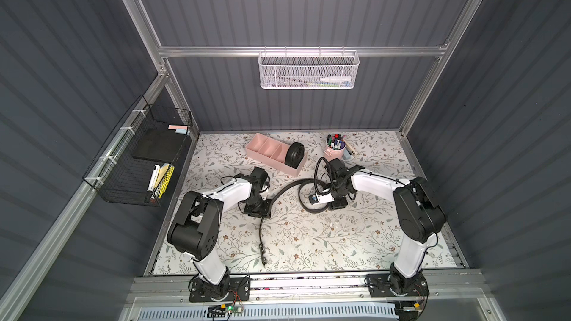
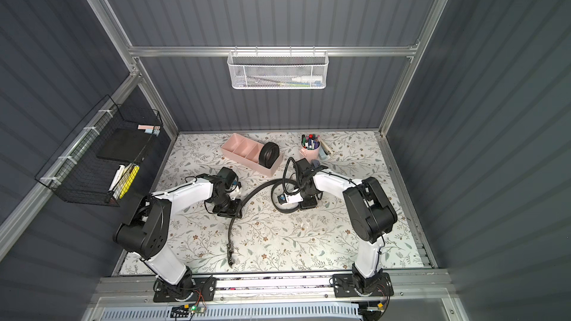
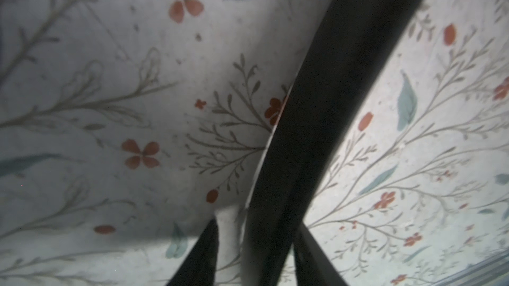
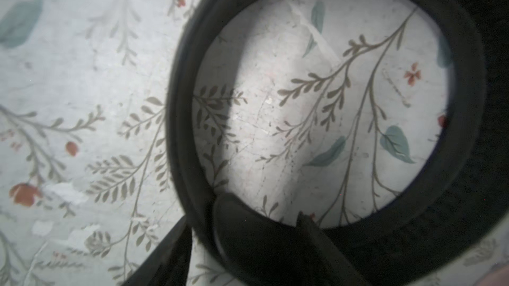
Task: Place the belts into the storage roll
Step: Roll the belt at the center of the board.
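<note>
Black belt [image 3: 330, 91] between parted left end effector [image 3: 257, 222]; right end effector [image 4: 243, 217] straddles loop, grip unclear.

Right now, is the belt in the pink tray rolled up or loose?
Rolled up: the belt stands on edge as a tight coil in the tray's end compartment.

The loose belt [image 3: 330, 105] is cut off and blurred in both wrist views, and what the white mesh basket [image 1: 309, 69] holds cannot be told

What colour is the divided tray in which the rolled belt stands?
Pale pink. The divided tray shows best in a top view.
</note>
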Controlling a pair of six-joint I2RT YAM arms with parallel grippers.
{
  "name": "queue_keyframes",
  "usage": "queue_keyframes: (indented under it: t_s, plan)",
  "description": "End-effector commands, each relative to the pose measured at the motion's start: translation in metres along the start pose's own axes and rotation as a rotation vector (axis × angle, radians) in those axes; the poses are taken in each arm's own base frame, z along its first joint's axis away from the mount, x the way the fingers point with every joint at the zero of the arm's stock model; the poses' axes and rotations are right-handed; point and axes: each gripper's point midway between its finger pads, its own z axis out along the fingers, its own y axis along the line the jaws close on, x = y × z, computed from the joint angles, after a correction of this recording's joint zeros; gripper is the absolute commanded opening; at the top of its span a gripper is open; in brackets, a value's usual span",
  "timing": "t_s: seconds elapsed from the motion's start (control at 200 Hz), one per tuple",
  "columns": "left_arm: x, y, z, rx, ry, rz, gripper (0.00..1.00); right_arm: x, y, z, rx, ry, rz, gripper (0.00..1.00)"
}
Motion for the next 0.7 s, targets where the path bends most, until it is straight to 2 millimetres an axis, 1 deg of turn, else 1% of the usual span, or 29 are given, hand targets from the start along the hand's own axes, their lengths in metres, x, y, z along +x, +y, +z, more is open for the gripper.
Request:
queue_keyframes:
  t_s: [0.0, 0.035, 0.145, 0.165, 0.24, 0.3, 0.38, 0.545, 0.595, 0.635, 0.67, 0.695]
  plan:
    - [0.026, 0.014, 0.017, -0.061, 0.121, -0.005, 0.27, 0.003, 0.011, 0.009, -0.078, 0.029, 0.088, 0.57]
    - [0.028, 0.017, 0.017, -0.07, 0.129, -0.016, 0.21, 0.004, 0.013, 0.008, -0.09, 0.036, 0.112, 0.57]
    - [0.03, 0.027, 0.015, -0.075, 0.132, -0.052, 0.12, 0.007, 0.02, 0.007, -0.1, 0.048, 0.14, 0.57]
    - [0.03, 0.029, 0.015, -0.076, 0.134, -0.059, 0.11, 0.008, 0.021, 0.007, -0.1, 0.048, 0.144, 0.56]
    - [0.027, 0.035, 0.012, -0.092, 0.134, -0.074, 0.07, 0.01, 0.026, 0.008, -0.107, 0.056, 0.158, 0.46]
    - [0.025, 0.041, 0.01, -0.119, 0.136, -0.073, 0.03, 0.011, 0.03, 0.009, -0.119, 0.059, 0.175, 0.45]
    - [0.025, 0.051, 0.007, -0.149, 0.145, -0.084, 0.0, 0.013, 0.034, 0.01, -0.142, 0.07, 0.221, 0.45]
    - [0.023, 0.071, 0.0, -0.135, 0.12, -0.164, 0.0, 0.021, 0.041, 0.011, -0.183, 0.11, 0.338, 0.44]
    - [0.02, 0.071, -0.002, -0.116, 0.104, -0.168, 0.0, 0.016, 0.043, 0.009, -0.196, 0.092, 0.353, 0.38]
    - [0.018, 0.069, -0.003, -0.108, 0.1, -0.147, 0.0, 0.007, 0.041, 0.007, -0.197, 0.063, 0.363, 0.33]
    - [0.015, 0.069, -0.003, -0.106, 0.095, -0.134, 0.0, -0.001, 0.039, 0.005, -0.195, 0.044, 0.383, 0.3]
    - [0.014, 0.065, -0.002, -0.084, 0.095, -0.142, 0.0, -0.007, 0.037, 0.003, -0.195, 0.032, 0.399, 0.28]
